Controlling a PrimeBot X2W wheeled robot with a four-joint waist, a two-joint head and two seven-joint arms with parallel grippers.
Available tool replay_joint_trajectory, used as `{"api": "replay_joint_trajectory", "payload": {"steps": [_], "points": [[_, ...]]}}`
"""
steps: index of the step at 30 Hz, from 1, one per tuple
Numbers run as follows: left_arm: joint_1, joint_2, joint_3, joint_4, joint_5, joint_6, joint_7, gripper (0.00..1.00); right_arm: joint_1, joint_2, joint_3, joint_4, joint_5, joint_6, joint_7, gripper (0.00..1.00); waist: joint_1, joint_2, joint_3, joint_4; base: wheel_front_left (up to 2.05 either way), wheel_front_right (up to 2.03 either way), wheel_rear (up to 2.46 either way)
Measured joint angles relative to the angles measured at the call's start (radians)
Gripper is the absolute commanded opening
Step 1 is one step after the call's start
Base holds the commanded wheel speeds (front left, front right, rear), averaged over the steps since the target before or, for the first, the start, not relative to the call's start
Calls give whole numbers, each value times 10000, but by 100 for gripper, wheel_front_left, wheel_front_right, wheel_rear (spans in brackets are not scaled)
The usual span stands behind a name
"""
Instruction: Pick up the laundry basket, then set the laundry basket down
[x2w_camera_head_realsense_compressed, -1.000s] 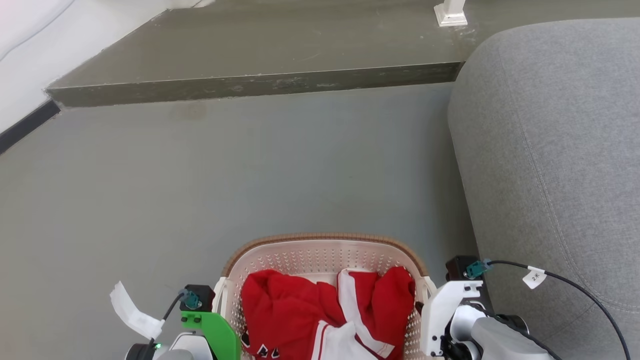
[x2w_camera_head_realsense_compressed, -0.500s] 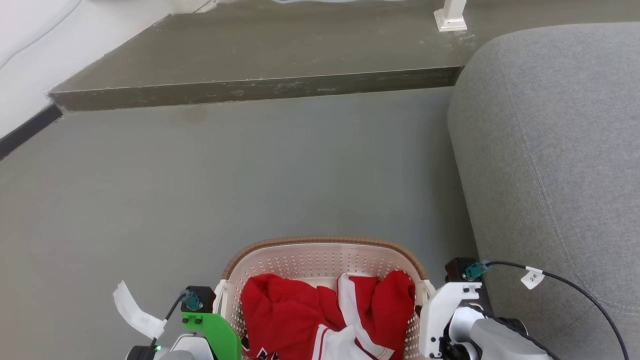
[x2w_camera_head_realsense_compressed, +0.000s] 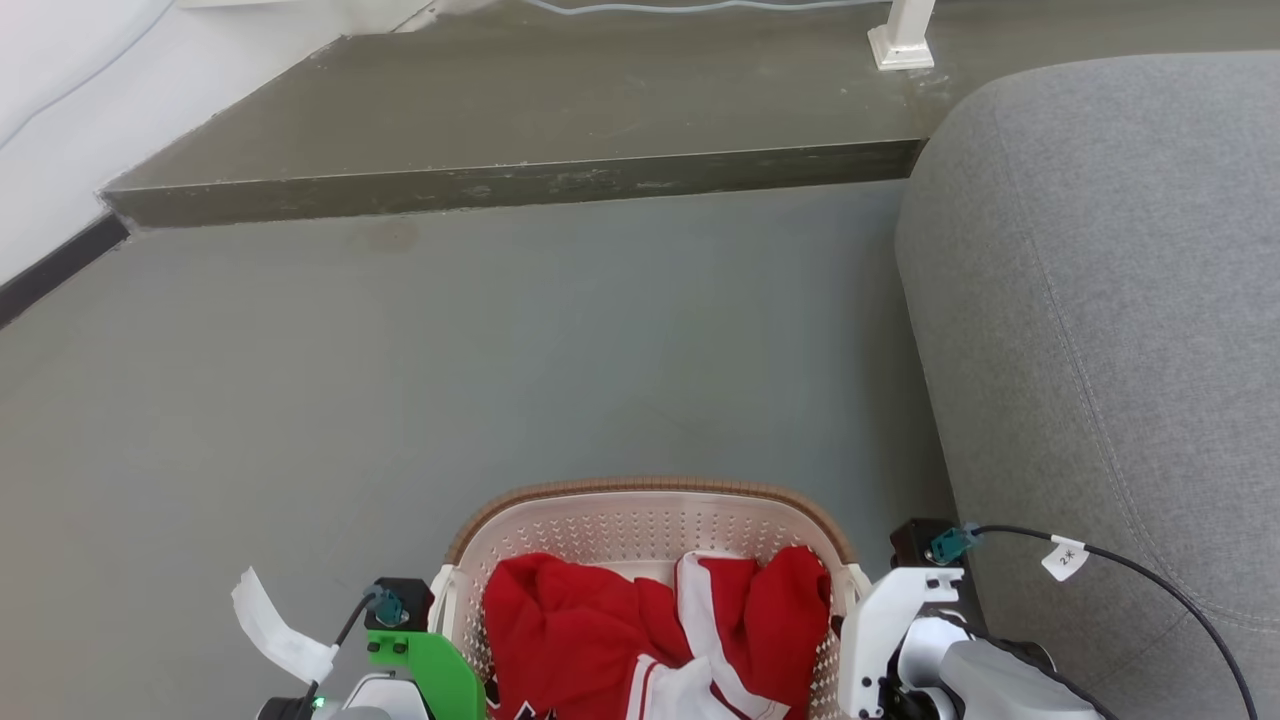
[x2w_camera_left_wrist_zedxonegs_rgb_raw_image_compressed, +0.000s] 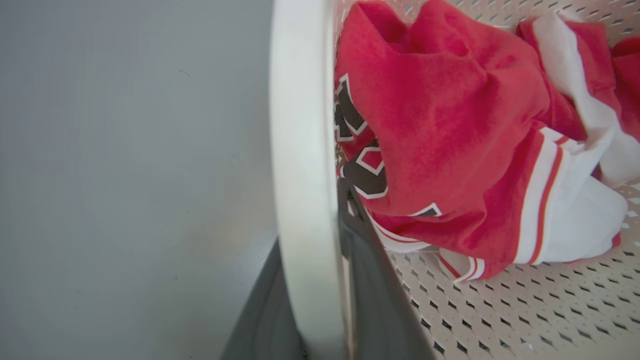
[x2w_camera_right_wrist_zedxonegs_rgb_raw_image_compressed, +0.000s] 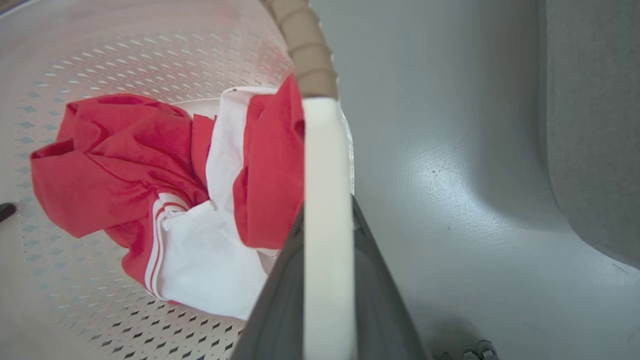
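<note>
The laundry basket (x2w_camera_head_realsense_compressed: 650, 488), cream perforated plastic with a brown woven-look rim, sits at the bottom centre of the head view between my two arms. A red and white garment (x2w_camera_head_realsense_compressed: 610, 620) lies bunched inside it. My left gripper (x2w_camera_left_wrist_zedxonegs_rgb_raw_image_compressed: 312, 220) is shut on the basket's white left handle (x2w_camera_left_wrist_zedxonegs_rgb_raw_image_compressed: 300, 125), one dark finger outside and one inside the wall. On the other side my right gripper (x2w_camera_right_wrist_zedxonegs_rgb_raw_image_compressed: 327, 210) is shut on the right handle (x2w_camera_right_wrist_zedxonegs_rgb_raw_image_compressed: 325, 150), just below where the brown rim begins. The basket looks held a little above the grey floor.
A grey sofa (x2w_camera_head_realsense_compressed: 1100, 300) stands close on the right, next to my right arm. Ahead, a raised dark step (x2w_camera_head_realsense_compressed: 520, 180) crosses the floor, with a white post base (x2w_camera_head_realsense_compressed: 900, 40) on it. A white wall with dark skirting (x2w_camera_head_realsense_compressed: 60, 260) runs along the left.
The whole head picture has slid down slightly, so the camera has moved. Both grippers keep the same hold on the basket's handles.
</note>
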Motion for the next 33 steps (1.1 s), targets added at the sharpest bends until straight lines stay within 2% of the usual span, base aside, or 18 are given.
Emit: {"api": "replay_joint_trajectory", "payload": {"steps": [33], "points": [[145, 36, -360, -174, -366, 242, 0, 0, 31, -35, 568, -29, 541, -176, -171, 0, 0, 0, 126, 18, 0, 0, 0]]}}
